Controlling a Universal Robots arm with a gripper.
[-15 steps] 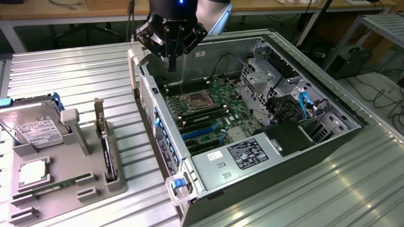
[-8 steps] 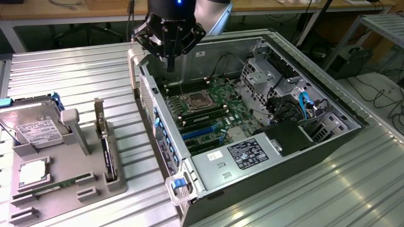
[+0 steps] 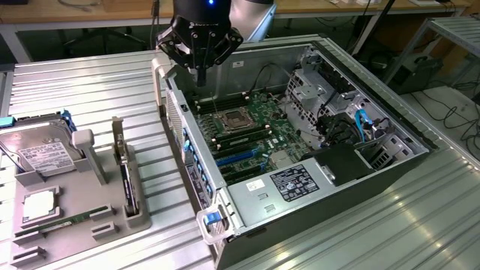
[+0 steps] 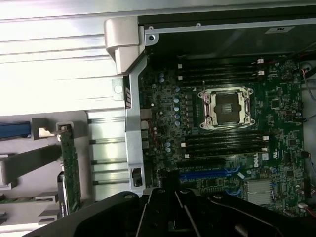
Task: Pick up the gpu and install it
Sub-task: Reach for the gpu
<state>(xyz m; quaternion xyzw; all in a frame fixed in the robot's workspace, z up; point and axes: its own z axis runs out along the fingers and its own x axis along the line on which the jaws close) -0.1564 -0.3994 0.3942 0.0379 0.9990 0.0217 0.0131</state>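
Gripper (image 3: pixel 201 83) is hovering above the open computer case (image 3: pixel 176 121), fingers (image 3: pixel 201 72) pinched narrow and holding nothing, while the gpu (image 3: pixel 128 183) is sitting edge-on in the grey holder (image 3: pixel 90 191), not yet picked up.

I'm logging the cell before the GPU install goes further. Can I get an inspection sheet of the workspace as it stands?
Surface: ribbed metal table, bearing an open computer case and a grey holder.
Job's things: gpu stands edge-on in the grey holder, not picked up; motherboard exposed in the case.
Clutter: hard drive and memory stick in the holder.
Grippers: gripper hangs over the case's rear corner, apart from the gpu.
Cables: blue cables inside the case.
Surroundings: wooden bench behind the table.
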